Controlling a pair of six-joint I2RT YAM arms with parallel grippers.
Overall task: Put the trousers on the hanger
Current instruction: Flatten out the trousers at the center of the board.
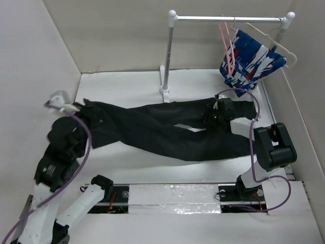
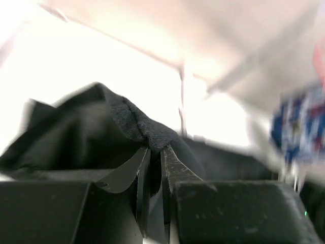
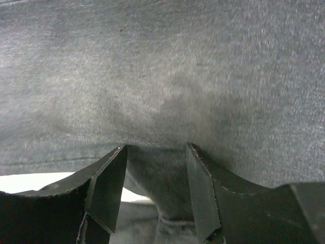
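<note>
Overhead view with both wrist views. The trousers (image 1: 152, 129) lie stretched across the tabletop (image 1: 127, 84), their long axis running left to right, roughly parallel to the rail (image 1: 228, 19) at the far side.

The left gripper (image 1: 76, 108) holds the left end. In its wrist view the gripper (image 2: 155, 152) has its jaws pressed together on a raised ridge of black cloth. The right gripper (image 1: 219, 113) sits on the right end. In its wrist view the gripper (image 3: 157, 168) has its jaws part-way apart, with a thick fold of cloth filling the gap, but it is not yet pinching the fabric.

The hanger (image 1: 228, 56) hangs from the rail at the far right, just beside a patterned garment (image 1: 251, 56). It is beyond the right gripper and slightly to its right, and well apart from the left gripper. The right arm is therefore the nearer one. Judged from this layout, the right-hand end of the trousers would have to lead towards the hanger, with the left end following.
</note>
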